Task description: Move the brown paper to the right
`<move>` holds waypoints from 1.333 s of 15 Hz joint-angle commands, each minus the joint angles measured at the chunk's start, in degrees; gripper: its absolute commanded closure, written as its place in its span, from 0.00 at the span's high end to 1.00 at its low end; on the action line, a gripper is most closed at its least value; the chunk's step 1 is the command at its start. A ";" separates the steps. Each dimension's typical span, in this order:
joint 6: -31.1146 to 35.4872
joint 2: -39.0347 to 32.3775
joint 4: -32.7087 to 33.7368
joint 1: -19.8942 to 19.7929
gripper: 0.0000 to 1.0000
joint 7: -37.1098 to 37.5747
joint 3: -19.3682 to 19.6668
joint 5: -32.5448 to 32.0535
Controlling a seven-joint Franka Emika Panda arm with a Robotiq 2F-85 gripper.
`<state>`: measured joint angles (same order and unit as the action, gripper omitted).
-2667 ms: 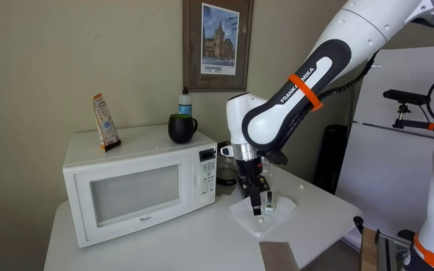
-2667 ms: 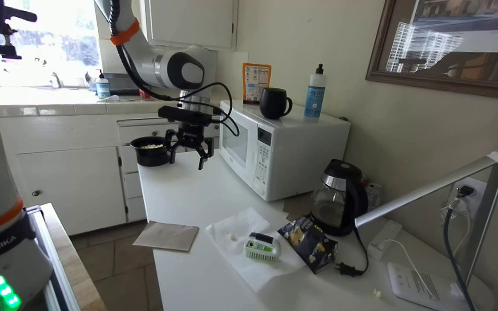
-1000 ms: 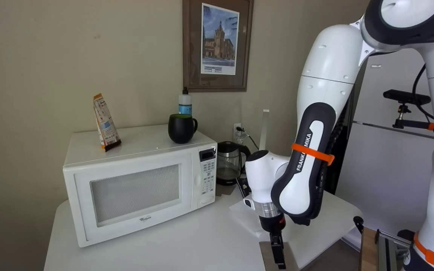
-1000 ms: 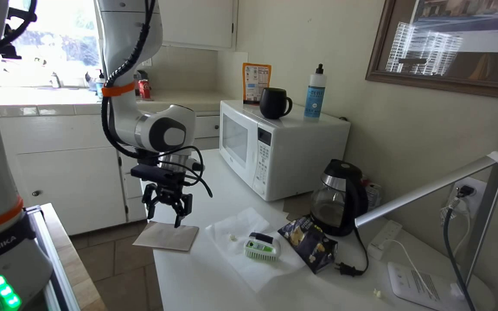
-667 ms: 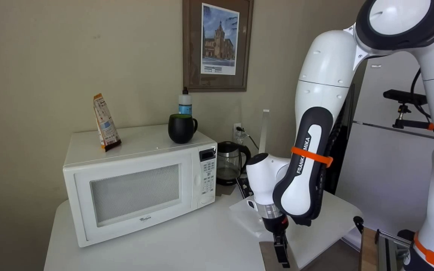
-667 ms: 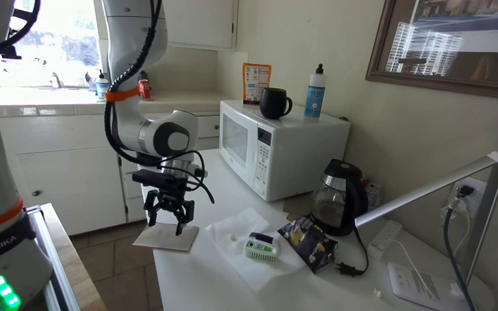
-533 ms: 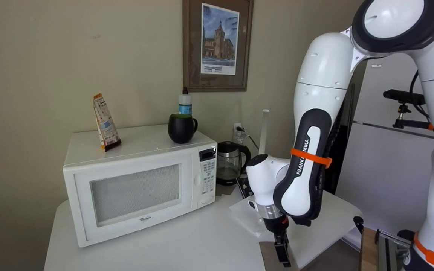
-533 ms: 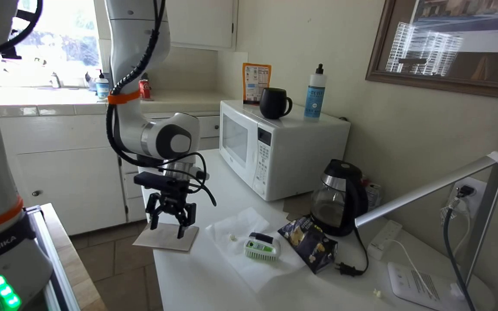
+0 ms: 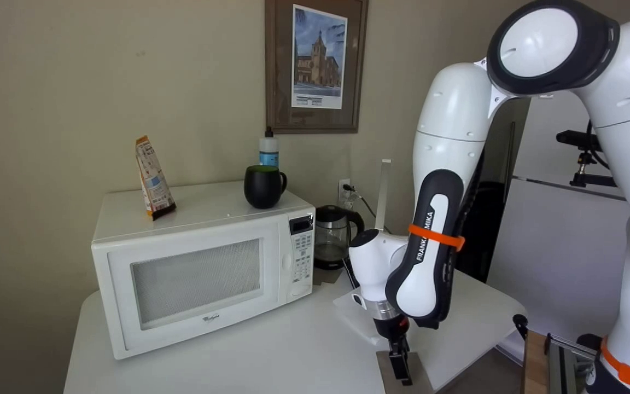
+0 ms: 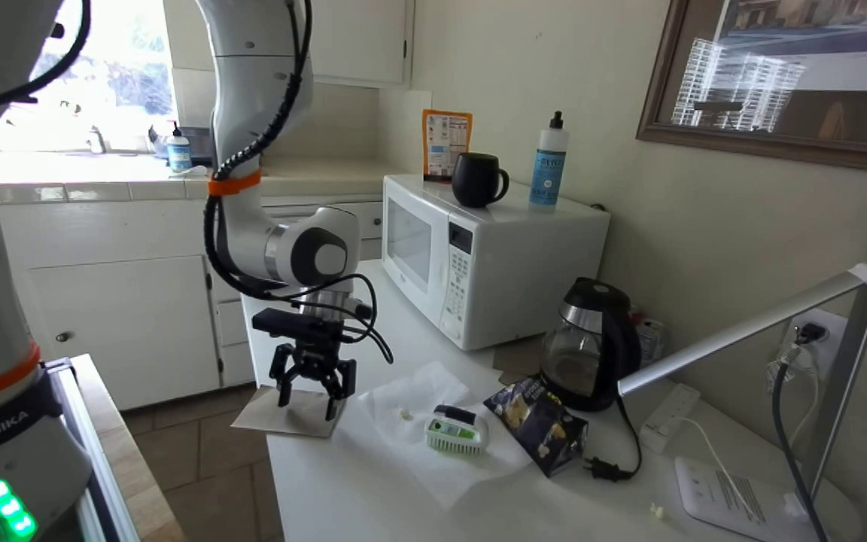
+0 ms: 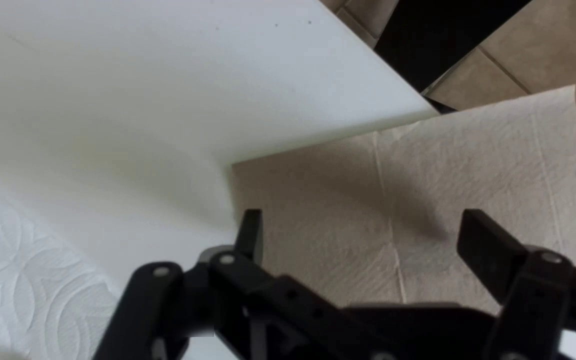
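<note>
My tool (image 11: 361, 225) is released, pointing down over the paper (image 11: 413, 200), its 2 fingers (image 11: 488, 250) spread wide apart; whether the tips touch it, I cannot tell. The paper, brown and creased, lies on the white surface (image 10: 358, 489), 1 end jutting past the edge over the tiled floor (image 11: 543, 45). In the wrist view, a shadow falls across it between my fingers. In an exterior view, the napkin (image 10: 418, 399) lies just beside the paper, away from the jutting end; the brush (image 10: 457, 431) rests on the napkin, with the snack bag (image 10: 541, 425) near the brush and the coffee pot (image 10: 580, 346) behind the bag. In both exterior views, the microwave (image 9: 194, 282) bears 3 things: the mug (image 9: 263, 187), the pouch (image 9: 155, 178) and the bottle (image 9: 269, 150).
</note>
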<state>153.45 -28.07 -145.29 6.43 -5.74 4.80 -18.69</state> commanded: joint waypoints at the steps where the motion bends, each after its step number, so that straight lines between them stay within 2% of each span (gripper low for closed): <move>1: -0.36 -4.15 4.01 -1.03 0.92 -1.62 -1.79 0.24; 2: -0.29 -4.68 4.58 -1.11 0.73 -1.79 -2.03 0.30; 7: -0.53 -4.88 5.57 -2.30 0.34 -3.43 -3.57 1.25; 11: -1.40 -0.43 3.99 -0.03 0.05 -0.34 -2.26 -0.02; 12: -2.01 2.27 2.96 1.48 0.00 1.73 -1.15 -0.96; 15: -5.74 9.19 1.45 5.24 0.03 8.40 2.15 -4.56; 17: -8.82 13.00 1.43 6.37 0.03 12.73 3.36 -8.33; 20: -13.81 21.00 0.92 6.61 0.03 22.32 4.53 -17.82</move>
<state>144.05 -15.59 -141.74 12.08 8.20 7.80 -28.50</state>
